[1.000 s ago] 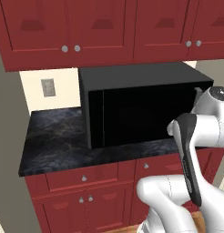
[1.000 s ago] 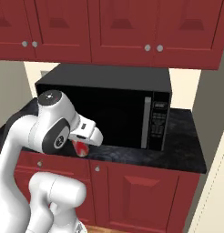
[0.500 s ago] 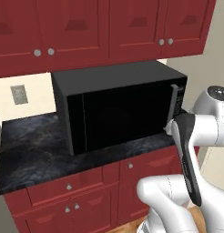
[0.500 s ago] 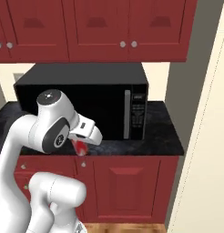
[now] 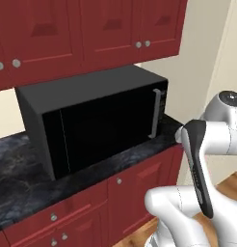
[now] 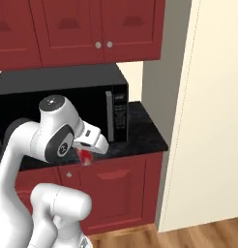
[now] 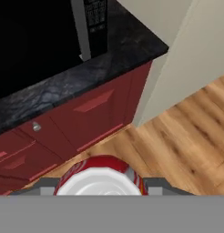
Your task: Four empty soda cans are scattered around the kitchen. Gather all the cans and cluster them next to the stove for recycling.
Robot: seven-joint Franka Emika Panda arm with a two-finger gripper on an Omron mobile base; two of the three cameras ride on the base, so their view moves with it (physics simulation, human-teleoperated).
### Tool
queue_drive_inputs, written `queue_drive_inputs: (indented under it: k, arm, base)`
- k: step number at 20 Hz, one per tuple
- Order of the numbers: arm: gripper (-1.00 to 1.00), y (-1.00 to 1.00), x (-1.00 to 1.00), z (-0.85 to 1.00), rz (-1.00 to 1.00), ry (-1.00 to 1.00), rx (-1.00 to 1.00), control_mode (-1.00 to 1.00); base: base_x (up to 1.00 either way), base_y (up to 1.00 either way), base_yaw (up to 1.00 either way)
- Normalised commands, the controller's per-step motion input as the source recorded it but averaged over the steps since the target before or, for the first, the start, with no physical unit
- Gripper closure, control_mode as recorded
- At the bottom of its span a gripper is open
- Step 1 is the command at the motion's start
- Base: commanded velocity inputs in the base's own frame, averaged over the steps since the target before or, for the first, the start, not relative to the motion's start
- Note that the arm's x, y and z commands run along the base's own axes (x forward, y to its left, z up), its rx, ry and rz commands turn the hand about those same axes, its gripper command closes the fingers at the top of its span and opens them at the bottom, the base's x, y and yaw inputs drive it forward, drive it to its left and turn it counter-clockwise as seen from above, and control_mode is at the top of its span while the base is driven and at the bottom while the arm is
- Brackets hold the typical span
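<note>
Holding 1 red soda can (image 7: pixel 101 176) is what your gripper (image 7: pixel 101 184) is doing right now: in the hand view the can's silver top and red shoulder sit between the 2 dark fingers (image 7: pixel 43 184), which press in on it from either side. From the right base view you can pick out the same can as a small patch of red (image 6: pixel 85 156) under the white hand, just below the arm's big dark joint, in the air in front of the counter edge rather than resting on anything.

Look past the can in the hand view and you see the wooden floor (image 7: pixel 186 136) well below it, plus the dark red lower cabinets (image 7: pixel 86 123) with their drawer fronts and 1 silver knob. Above them runs the black marbled countertop (image 7: pixel 127 45), ending at a cream wall panel (image 7: pixel 196 54).

On that countertop stands the black microwave (image 5: pixel 96 125), its door shut, its silver handle (image 5: pixel 156 113) upright next to the control panel (image 6: pixel 121 114). You get it from the left base view at an angle, and from the right base view its handle end is nearest the counter's end. Dark red upper cabinets (image 6: pixel 92 29) with silver knobs hang directly over it. A tall cream panel (image 6: pixel 213 116) rises beside the counter on the right base view's right side.
</note>
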Motion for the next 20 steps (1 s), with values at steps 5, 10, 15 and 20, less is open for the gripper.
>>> queue_drive_inputs:
  k: [5,10,15,20]
  arm:
    - [1.0,0.0,0.0,0.0,0.0,0.0,0.0,1.0]
    - [1.0,0.0,0.0,0.0,0.0,0.0,0.0,1.0]
    - [1.0,0.0,0.0,0.0,0.0,0.0,0.0,1.0]
    - [1.0,0.0,0.0,0.0,0.0,0.0,0.0,1.0]
  base:
    - [0.0,0.0,-0.45]
    - [0.0,0.0,-0.53]
    - [0.0,0.0,-0.59]
    - [0.0,0.0,-0.6]
